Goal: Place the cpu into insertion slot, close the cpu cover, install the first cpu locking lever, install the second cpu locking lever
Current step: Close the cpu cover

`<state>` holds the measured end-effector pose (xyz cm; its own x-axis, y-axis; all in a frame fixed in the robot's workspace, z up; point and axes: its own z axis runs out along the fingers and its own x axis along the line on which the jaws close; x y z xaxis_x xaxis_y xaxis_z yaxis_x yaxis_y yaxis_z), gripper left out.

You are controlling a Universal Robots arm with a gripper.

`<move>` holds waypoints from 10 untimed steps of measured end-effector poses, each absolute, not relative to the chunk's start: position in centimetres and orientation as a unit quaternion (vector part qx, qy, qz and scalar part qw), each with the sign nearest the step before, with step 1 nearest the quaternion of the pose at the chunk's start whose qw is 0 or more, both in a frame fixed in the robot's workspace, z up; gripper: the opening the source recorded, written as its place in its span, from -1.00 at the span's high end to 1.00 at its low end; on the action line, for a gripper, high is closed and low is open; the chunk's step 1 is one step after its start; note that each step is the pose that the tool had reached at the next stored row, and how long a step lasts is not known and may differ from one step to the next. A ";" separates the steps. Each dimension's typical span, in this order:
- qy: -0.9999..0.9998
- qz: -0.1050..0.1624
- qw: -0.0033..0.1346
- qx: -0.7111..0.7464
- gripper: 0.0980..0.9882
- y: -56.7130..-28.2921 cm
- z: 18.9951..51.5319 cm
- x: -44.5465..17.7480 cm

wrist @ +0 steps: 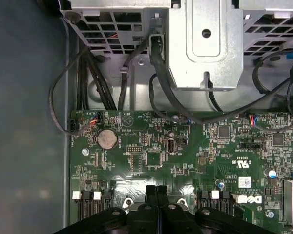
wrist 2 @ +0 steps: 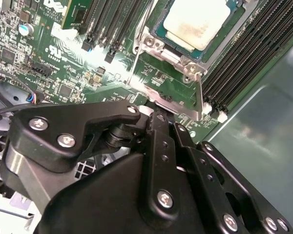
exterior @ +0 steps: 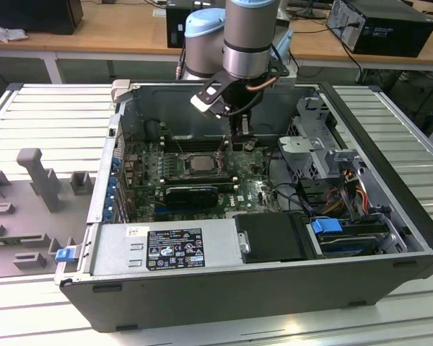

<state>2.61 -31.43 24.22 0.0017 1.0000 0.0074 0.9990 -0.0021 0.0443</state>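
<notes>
The cpu (exterior: pixel 200 163) lies in the insertion slot (exterior: pixel 179 164) on the green board, its pale metal top (wrist 2: pixel 195 22) showing. The silvery cpu cover (wrist 2: pixel 155 44) appears to lie down around it. One thin lever rod (wrist 2: pixel 135 58) runs along the socket's side, and another silvery lever (wrist 2: pixel 201 95) stands by the socket's corner. My gripper (exterior: pixel 239 135) hangs just past the socket, on the exterior view's right. Its black fingers are shut together in both wrist views (wrist: pixel 156 191), tips (wrist 2: pixel 158 114) close to the cover's edge tab. Whether they touch it I cannot tell.
Black memory slots (wrist 2: pixel 254 53) flank the socket. A metal drive cage (wrist: pixel 205 44) with black cables (wrist: pixel 156 73) sits beyond the board's edge. A coin battery (wrist: pixel 107 139) is on the board. A black card (exterior: pixel 191 193) and the power supply (exterior: pixel 166 249) lie nearer the case front.
</notes>
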 end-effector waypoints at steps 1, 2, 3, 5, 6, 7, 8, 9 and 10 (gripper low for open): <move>0.706 0.018 0.013 0.708 0.98 -31.4 24.2 2.4; 0.706 0.018 0.013 0.708 0.98 -31.4 24.2 2.3; 0.706 0.018 0.013 0.708 0.98 -31.4 24.2 2.3; 0.706 0.018 0.013 0.708 0.98 -31.4 24.2 2.2; 0.706 0.018 0.013 0.708 0.98 -31.4 24.2 2.2; 0.706 0.018 0.013 0.708 0.98 -31.4 24.2 2.2; 0.706 0.018 0.013 0.708 0.98 -31.4 24.2 2.1; 0.706 0.018 0.013 0.708 0.98 -31.4 24.2 2.1; 0.706 0.018 0.013 0.708 0.98 -31.4 24.2 2.1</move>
<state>2.06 -31.43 24.22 0.0017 1.0000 0.0074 0.9990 -0.0020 0.0443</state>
